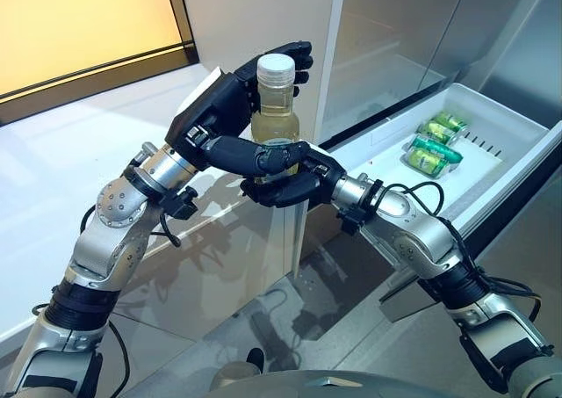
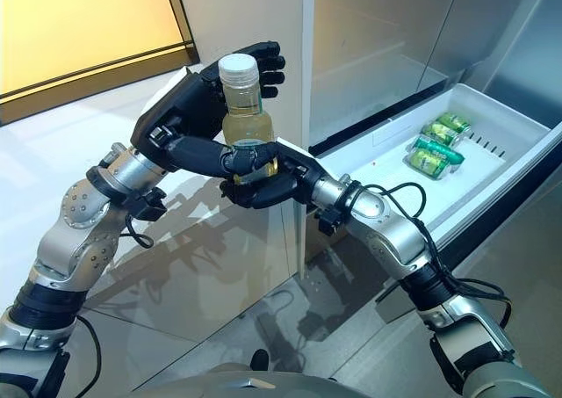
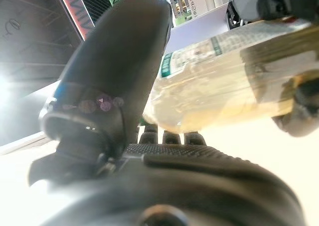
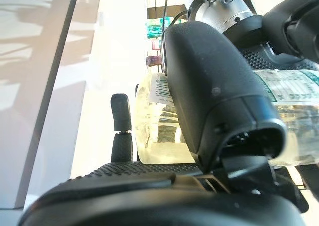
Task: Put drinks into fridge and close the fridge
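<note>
Nearest the head camera: the two forearms, rising from 7 and 5 o'clock and meeting above centre.

Bottle [image 1: 275, 99]: clear plastic, pale yellow drink, white cap, upright, held in the air between both hands, in front of the fridge's white vertical edge.

Left hand [image 1: 215, 108]: open against the bottle's upper body from the 9 o'clock side, fingertips reaching past the cap at 1 o'clock, thumb lying across the label. Left wrist view showed the thumb [image 3: 117, 76] beside the bottle [image 3: 224, 81], fingers behind it.

Right hand [image 1: 294, 180]: closed on the bottle's lower part from the 4 o'clock side, fingers curled beneath and round the base. Right wrist view showed the thumb [image 4: 214, 91] over the bottle [image 4: 154, 126] and fingers under it.

Fridge drawer [image 1: 514, 165]: white, pulled open, at 2–3 o'clock of the bottle, well apart from it. Inside lay four green cans [image 1: 432, 143] on their sides, close together toward the drawer's far end.

Fridge door [image 1: 395, 29]: grey panel standing behind the drawer at 1 o'clock.

White surface [image 1: 61, 161]: spread out at 9 o'clock of the hands.
</note>
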You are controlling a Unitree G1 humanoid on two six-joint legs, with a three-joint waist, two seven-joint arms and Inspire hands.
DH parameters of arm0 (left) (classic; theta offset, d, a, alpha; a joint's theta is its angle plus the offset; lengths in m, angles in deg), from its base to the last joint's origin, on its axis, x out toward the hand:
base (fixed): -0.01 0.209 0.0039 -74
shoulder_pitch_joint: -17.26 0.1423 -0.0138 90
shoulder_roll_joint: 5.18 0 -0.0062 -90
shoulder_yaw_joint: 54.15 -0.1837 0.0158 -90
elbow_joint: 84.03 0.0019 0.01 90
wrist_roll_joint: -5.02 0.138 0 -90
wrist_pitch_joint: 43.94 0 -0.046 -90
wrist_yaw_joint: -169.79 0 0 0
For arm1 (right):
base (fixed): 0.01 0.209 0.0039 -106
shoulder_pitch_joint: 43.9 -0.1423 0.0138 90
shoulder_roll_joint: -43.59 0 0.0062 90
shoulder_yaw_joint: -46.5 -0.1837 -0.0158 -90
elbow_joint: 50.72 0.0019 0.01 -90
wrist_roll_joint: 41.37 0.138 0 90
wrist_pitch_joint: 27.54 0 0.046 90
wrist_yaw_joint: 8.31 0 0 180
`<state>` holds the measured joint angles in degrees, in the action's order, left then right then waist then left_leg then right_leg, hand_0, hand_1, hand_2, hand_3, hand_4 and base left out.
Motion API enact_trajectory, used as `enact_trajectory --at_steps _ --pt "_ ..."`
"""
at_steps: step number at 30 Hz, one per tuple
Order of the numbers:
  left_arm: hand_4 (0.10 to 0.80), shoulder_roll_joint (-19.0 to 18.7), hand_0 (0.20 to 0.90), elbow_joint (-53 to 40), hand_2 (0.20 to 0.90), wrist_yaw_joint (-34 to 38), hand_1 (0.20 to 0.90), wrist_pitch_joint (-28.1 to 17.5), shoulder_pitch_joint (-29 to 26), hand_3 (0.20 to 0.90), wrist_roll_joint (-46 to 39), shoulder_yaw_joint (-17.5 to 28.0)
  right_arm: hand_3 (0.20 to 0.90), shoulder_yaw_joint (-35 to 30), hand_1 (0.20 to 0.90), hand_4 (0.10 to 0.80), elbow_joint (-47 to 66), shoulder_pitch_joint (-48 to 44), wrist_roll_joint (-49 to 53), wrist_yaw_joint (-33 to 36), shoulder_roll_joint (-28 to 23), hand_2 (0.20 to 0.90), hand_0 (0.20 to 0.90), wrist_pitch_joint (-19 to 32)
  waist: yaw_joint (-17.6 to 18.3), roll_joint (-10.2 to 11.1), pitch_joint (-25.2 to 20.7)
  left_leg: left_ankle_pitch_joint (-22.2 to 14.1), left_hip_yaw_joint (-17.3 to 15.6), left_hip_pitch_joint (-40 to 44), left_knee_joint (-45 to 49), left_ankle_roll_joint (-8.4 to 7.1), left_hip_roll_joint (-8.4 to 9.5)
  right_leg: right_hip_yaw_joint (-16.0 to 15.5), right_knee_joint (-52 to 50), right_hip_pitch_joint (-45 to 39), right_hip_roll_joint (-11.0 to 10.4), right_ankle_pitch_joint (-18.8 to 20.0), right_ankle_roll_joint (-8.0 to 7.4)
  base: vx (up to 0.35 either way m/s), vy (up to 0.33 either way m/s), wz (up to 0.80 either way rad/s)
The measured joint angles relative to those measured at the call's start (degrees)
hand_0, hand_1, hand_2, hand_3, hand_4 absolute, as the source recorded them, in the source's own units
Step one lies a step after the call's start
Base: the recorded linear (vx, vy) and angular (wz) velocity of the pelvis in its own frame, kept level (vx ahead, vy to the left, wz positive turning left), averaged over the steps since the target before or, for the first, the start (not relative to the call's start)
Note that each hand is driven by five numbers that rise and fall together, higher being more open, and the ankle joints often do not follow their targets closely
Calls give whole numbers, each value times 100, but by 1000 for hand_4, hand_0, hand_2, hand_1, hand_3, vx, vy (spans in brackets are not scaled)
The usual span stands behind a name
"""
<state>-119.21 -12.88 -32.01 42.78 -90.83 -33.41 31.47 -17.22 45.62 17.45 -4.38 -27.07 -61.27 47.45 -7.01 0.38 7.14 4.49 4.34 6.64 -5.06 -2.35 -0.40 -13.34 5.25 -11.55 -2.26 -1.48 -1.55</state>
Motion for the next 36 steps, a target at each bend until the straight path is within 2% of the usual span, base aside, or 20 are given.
enact_trajectory --at_steps 7,12,15,20,26,29,34,36 --pt "800 -59 900 -5 900 15 900 -89 125 900 -43 443 200 -128 300 100 26 0 0 -52 -199 300 300 9 3 -3 2 0 1 -22 0 0 0 0 0 20 0 -1 -1 0 0 0" --pt "800 -58 900 -4 900 27 900 -99 603 900 -156 688 200 -506 300 100 162 127 0 -60 -335 300 300 43 1 -13 8 0 7 -32 0 0 3 -2 1 27 -2 -4 -4 0 0 0" --pt "800 -8 900 -5 900 -81 900 -87 870 900 -513 722 200 -752 300 100 354 240 0 -60 -450 300 300 187 -9 -19 12 -1 11 -35 0 1 9 -3 1 30 -6 -7 -9 0 0 0" --pt "800 480 900 -6 900 -458 900 3 1104 900 -1290 743 200 -1052 300 100 672 348 0 -48 -451 300 300 456 25 -28 17 -2 6 -34 -1 1 9 3 1 37 -6 -7 -10 0 0 0" --pt "800 1383 900 -6 900 -631 900 112 1238 900 -2691 739 200 -1322 300 100 993 417 0 44 -450 300 300 558 92 -27 20 -2 -1 -33 -1 3 10 12 0 38 -6 -7 -9 -15 -2 0" --pt "800 1826 900 -6 900 -919 900 344 1358 900 -3283 704 200 -1436 300 100 1032 424 -4 156 -453 300 300 563 106 -21 23 -3 -8 -34 0 3 10 24 -1 51 -5 -7 -9 -31 -5 -1" --pt "800 2555 900 50 900 -1134 900 1172 1817 900 -4972 362 200 -1483 300 100 1044 425 -9 553 -527 300 300 563 200 30 54 -5 -18 -43 -1 6 11 40 -1 65 -3 -7 -9 -17 -2 -1" --pt "800 2629 900 198 900 -1293 900 1562 1889 900 -5677 128 200 -1483 300 100 1043 425 -9 624 -643 300 300 560 207 70 78 -5 -16 -46 -1 6 6 39 -1 65 1 -7 -9 -39 -16 0"
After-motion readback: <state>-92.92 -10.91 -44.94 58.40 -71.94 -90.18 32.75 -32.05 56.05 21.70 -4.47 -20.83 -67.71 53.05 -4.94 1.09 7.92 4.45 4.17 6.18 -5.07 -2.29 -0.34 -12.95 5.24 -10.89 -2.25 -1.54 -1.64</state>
